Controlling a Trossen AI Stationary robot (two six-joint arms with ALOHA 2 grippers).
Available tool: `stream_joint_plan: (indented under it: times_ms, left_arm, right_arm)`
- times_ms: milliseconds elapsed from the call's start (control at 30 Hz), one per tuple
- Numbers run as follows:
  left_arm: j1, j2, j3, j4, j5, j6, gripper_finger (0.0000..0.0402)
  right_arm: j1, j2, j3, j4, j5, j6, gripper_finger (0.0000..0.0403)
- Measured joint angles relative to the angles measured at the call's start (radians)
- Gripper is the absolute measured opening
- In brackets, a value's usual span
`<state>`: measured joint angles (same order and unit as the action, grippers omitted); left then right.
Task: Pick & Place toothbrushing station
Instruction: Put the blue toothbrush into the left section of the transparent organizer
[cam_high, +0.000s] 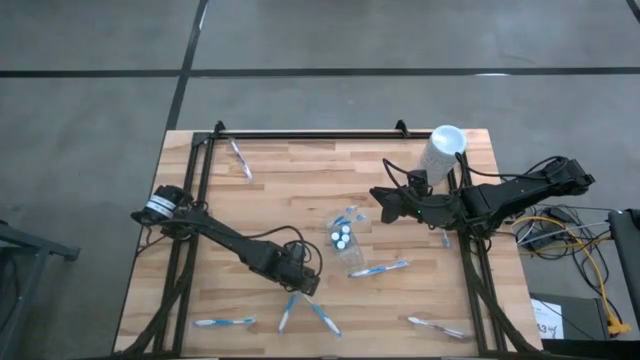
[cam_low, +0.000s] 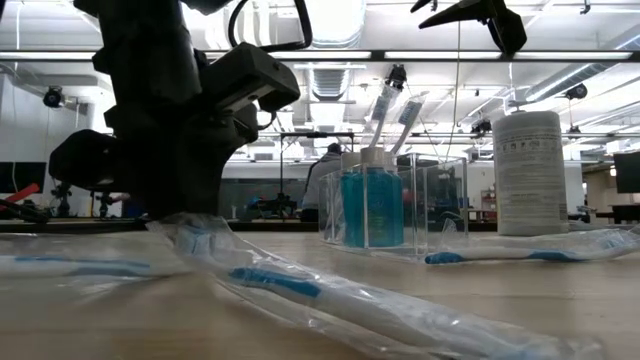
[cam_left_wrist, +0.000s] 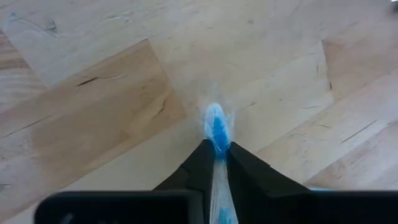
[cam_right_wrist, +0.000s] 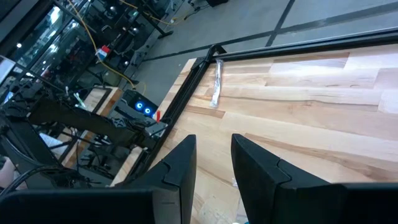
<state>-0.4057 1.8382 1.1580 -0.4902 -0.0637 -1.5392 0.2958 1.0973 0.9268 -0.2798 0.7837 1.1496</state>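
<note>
Pinching a wrapped toothbrush (cam_left_wrist: 216, 134) by its tip between the left gripper (cam_left_wrist: 216, 163) jaws, low on the tabletop (cam_left_wrist: 93, 124), risks the slick wrapper slipping free on lift; right gripper (cam_right_wrist: 213, 163) jaws hang parted, empty.

The table (cam_high: 300, 190) is pale wood in butcher-block strips, smooth with a soft sheen and visible grain. A matt black metal frame (cam_high: 300, 134) runs along its far edge and down both sides. The toothbrushes (cam_low: 330, 295) are blue-and-white plastic in crinkled, glossy clear wrappers. The box (cam_low: 440, 205) is rigid, clear, shiny plastic; the tubes (cam_low: 372, 208) in it look translucent blue. The cylinder (cam_low: 528, 172) is matt white. The left gripper (cam_left_wrist: 219, 163) has matt black fingers.
</note>
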Motion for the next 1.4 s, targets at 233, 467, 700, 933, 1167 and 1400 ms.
stream_joint_plan:
  times_ms: [233,467,700,933,1167,1400]
  left_arm:
    - [0.0,-0.008,0.0,-0.01,-0.024,0.001,0.0007]
    - [0.0,-0.01,0.0,-0.016,-0.029,0.001,0.0007]
    - [0.0,-0.012,0.027,-0.04,-0.075,0.024,0.0006]
    - [0.0,-0.056,0.059,-0.09,-0.179,0.054,0.0004]
    - [-0.004,-0.117,0.06,-0.115,-0.271,0.056,0.0003]
    - [-0.005,-0.117,0.047,-0.11,-0.231,0.055,0.0005]
  right_arm:
    - [0.0,0.0,0.0,0.0,0.0,0.002,0.0098]
    - [0.0,0.0,0.0,0.0,0.0,0.001,0.0098]
    - [0.0,0.0,0.0,0.0,0.0,0.0,0.0098]
    - [0.0,0.0,0.0,0.0,0.0,0.002,0.0098]
    - [0.0,0.0,0.0,0.0,0.0,0.0,0.0098]
    - [0.0,0.0,0.0,0.0,0.0,0.0,0.0098]
